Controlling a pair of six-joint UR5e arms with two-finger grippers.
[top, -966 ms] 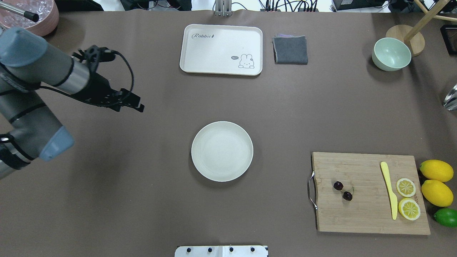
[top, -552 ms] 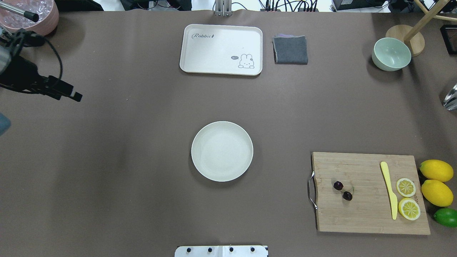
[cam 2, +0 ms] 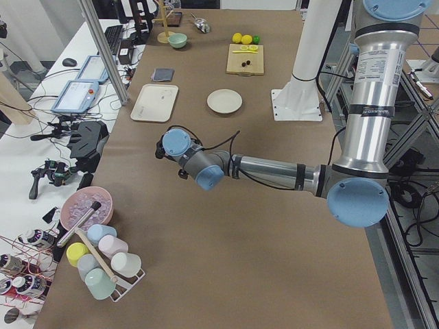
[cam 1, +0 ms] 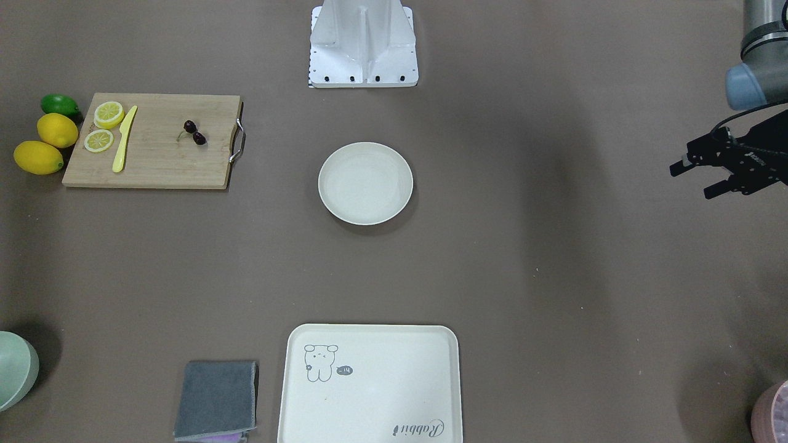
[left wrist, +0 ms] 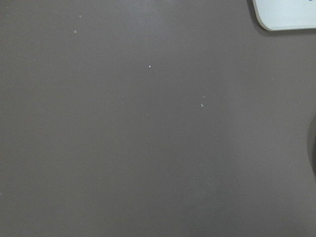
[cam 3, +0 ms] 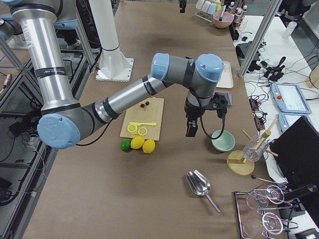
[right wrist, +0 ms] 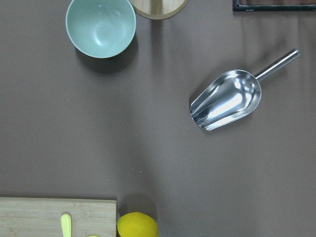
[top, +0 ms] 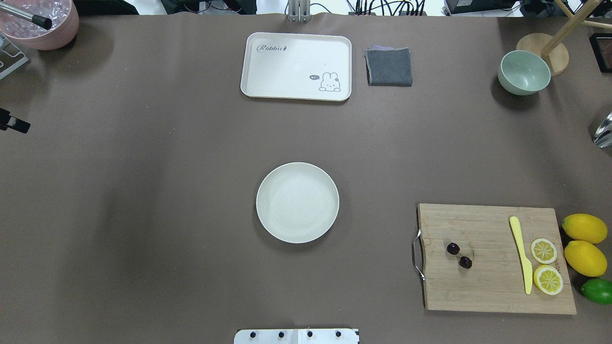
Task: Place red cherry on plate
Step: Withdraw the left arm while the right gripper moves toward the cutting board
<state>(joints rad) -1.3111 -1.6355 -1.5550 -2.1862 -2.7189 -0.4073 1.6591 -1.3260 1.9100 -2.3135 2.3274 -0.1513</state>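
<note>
The red cherry (top: 459,255), a pair of tiny dark fruits on thin stems, lies on the left part of a wooden cutting board (top: 487,286); it also shows as the cherry (cam 1: 194,133) in the front view. The round cream plate (top: 297,202) sits bare at the table's middle. My left gripper (cam 1: 692,183) hovers open and empty far off at the table's left end; only one fingertip (top: 15,125) shows overhead. My right gripper (cam 3: 191,128) hangs beyond the board near the mint bowl, open and empty.
On the board lie a yellow knife (top: 522,253) and two lemon slices (top: 545,265); two lemons (top: 584,243) and a lime (top: 597,290) sit beside it. Farther back are a rabbit tray (top: 296,66), grey cloth (top: 388,67), mint bowl (top: 524,72) and metal scoop (right wrist: 227,101).
My left arm has swung out leftward, leaving the overhead view except for one fingertip at the left edge. The cherry and plate have not moved.
</note>
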